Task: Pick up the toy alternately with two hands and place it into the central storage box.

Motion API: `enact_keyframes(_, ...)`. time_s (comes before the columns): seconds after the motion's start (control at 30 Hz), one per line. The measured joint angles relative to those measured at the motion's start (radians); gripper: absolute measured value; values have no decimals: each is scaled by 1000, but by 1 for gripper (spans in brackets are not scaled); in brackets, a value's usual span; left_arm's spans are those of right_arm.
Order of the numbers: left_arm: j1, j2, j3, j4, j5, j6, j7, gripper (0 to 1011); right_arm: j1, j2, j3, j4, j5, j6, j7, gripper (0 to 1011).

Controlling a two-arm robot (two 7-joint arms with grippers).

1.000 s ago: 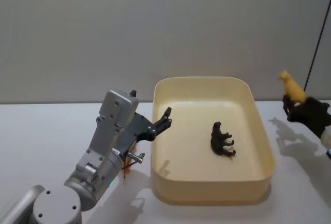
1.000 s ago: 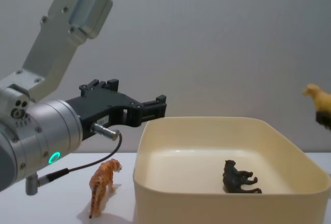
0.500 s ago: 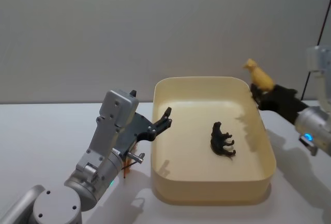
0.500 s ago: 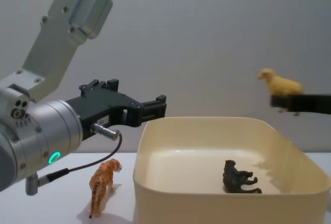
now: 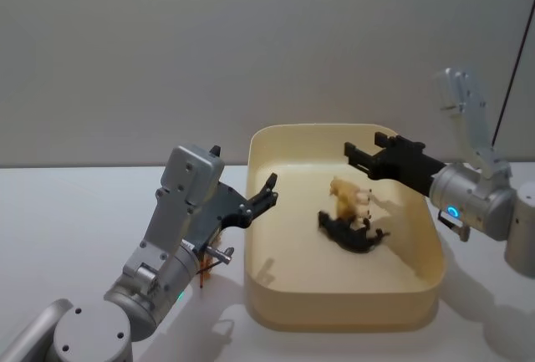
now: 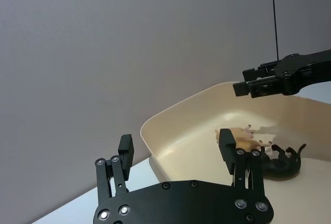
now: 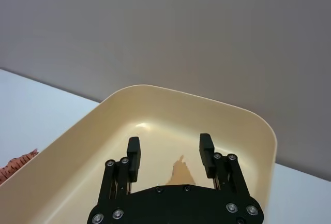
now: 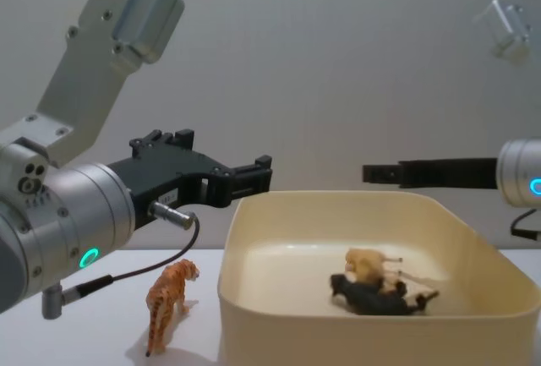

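Right arm: reaches in from 3 o'clock, forearm about level. The right gripper (image 5: 365,159) hovers above the central storage box (image 5: 343,322), over its 1 o'clock part, with jaws apart and empty (right wrist view: part of the yellow toy shows between them).

Left arm: elbow raised, wrist angled toward the box. The left gripper (image 5: 269,191) is at the box's 9 o'clock rim, jaws apart and holding nothing. In the chest view its tips are above the rim, clear of it.

Toys: the yellow toy (image 5: 349,197) lies on its side inside the box, just right of centre and touching the black toy's 12 o'clock side.

Room: the box floor is bare across the 9 o'clock half and along the near wall.

Obscured: the tiger toy (image 8: 169,303) stands on the tabletop (image 5: 67,211) just beside the box's 9 o'clock wall, and in the head view the left arm mostly covers it. How far the yellow toy rests on the black one, cannot tell.
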Motion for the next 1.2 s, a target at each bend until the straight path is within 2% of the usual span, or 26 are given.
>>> enact_keyframes(0.03, 0, 0, 0, 0, 0, 0, 0, 1001, 3, -2, -2, 4, -2, 1, 4, 653)
enact_keyframes(0.17, 0, 0, 0, 0, 0, 0, 0, 1001, 12, -7, -7, 14, -6, 3, 14, 790)
enact_keyframes(0.27, 0, 0, 0, 0, 0, 0, 0, 1001, 12, -6, -7, 12, -5, 3, 13, 846)
enact_keyframes(0.37, 0, 0, 0, 0, 0, 0, 0, 1001, 1, 2, 1, -8, 7, -1, 0, 961)
enact_keyframes(0.47, 0, 0, 0, 0, 0, 0, 0, 1001, -14, 12, 11, -31, 21, -6, -19, 1001)
enact_keyframes(0.7, 0, 0, 0, 0, 0, 0, 0, 1001, -60, 42, 41, -101, 61, -15, -70, 1001)
enact_keyframes(0.87, 0, 0, 0, 0, 0, 0, 0, 1001, -120, 79, 78, -181, 107, -22, -123, 1001)
enact_keyframes(1.2, 2, 1, 0, -1, 0, 3, 2, 1001, -179, 116, 113, -262, 155, -28, -175, 1001)
